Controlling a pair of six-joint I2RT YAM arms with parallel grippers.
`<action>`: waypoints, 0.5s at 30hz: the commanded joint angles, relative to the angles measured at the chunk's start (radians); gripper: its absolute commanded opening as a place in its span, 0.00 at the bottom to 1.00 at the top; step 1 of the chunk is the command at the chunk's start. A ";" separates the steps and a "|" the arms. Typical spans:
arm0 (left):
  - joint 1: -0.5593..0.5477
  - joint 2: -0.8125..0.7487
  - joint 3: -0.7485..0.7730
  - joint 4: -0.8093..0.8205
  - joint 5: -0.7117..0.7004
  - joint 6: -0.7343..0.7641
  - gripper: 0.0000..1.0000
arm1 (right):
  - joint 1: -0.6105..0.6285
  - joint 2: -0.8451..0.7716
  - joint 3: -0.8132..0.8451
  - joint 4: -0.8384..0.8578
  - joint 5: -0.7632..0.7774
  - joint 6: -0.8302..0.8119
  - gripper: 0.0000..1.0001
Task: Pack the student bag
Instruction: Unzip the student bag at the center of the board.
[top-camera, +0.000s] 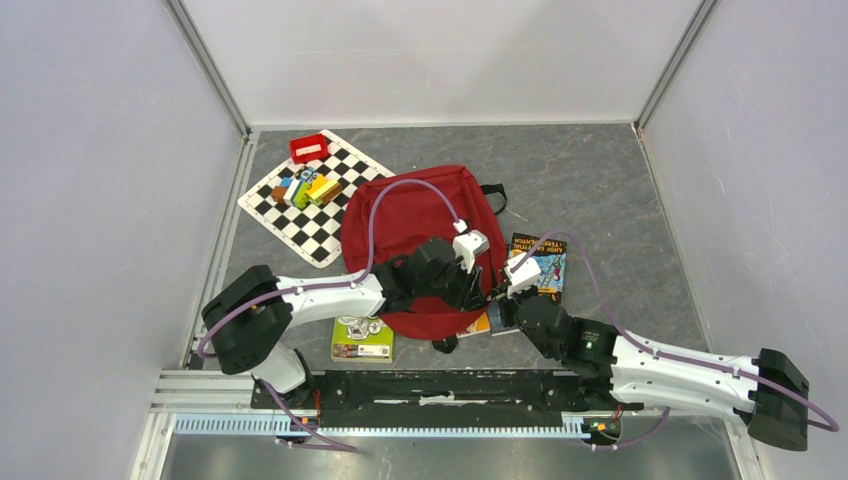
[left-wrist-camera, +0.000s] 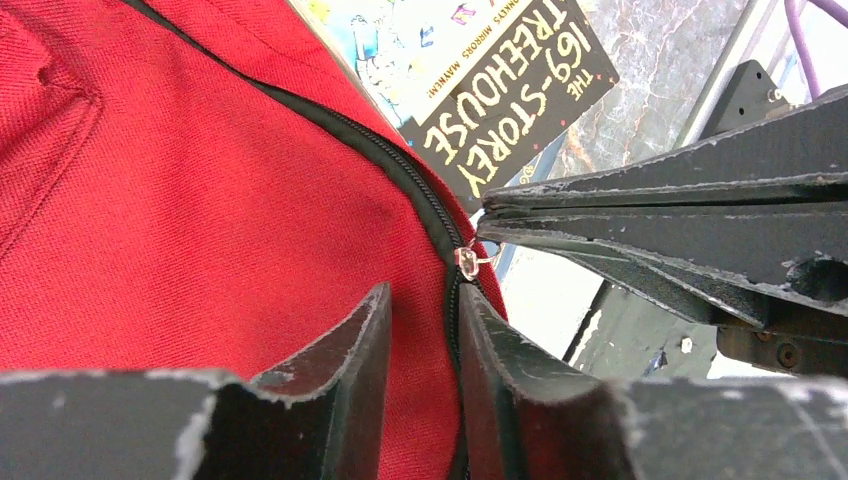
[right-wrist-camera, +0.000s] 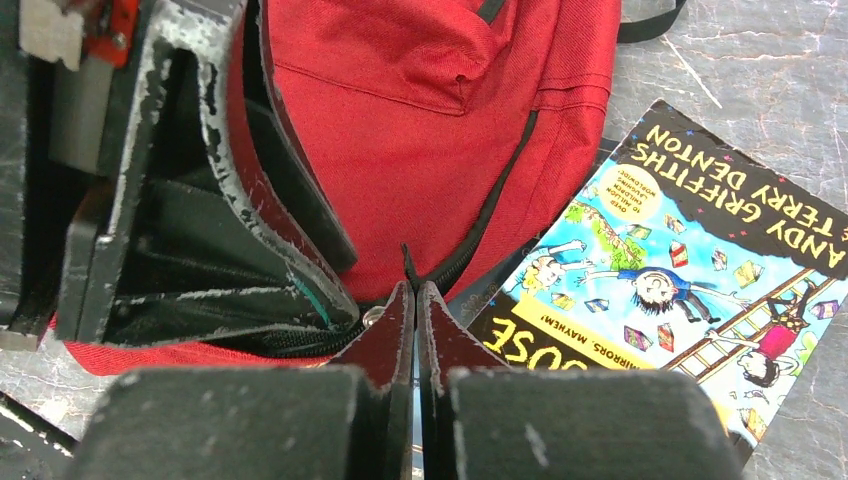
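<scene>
The student bag (top-camera: 415, 225) is seen lying flat on the surface (top-camera: 600, 190), directly under the left end effector (left-wrist-camera: 420, 300) and just left of the right end effector (right-wrist-camera: 415, 295); both end effectors are met at the bag's near right edge, almost touching each other. The left fingers (left-wrist-camera: 365, 335) are held partly apart astride the black zipper (left-wrist-camera: 400, 170), with red fabric between them; whether the fabric is actually gripped cannot be told. The right end effector's fingers are pressed tightly together; its tips are placed at the zipper slider, whose small metal ring (left-wrist-camera: 468, 262) is seen right against them, and whether the pull is pinched cannot be told. A book (right-wrist-camera: 690, 260) with a black, illustrated cover is laid just right of the right end effector, beside the bag's edge; a second book (top-camera: 362, 338) is found near the left arm's side of the bag. Well beyond both end effectors, a chequered mat (top-camera: 300, 215) is spread with coloured blocks (top-camera: 308, 188) on it and a small red box (top-camera: 309, 148) at its far corner.
</scene>
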 joint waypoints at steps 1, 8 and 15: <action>-0.013 0.010 0.029 0.005 -0.032 0.046 0.26 | -0.003 -0.016 0.000 0.026 0.011 0.018 0.00; -0.016 -0.073 -0.016 0.004 -0.057 0.010 0.02 | -0.004 0.058 0.073 -0.147 0.177 0.089 0.00; -0.016 -0.149 -0.047 -0.051 -0.083 -0.012 0.02 | -0.040 0.121 0.138 -0.227 0.221 0.137 0.00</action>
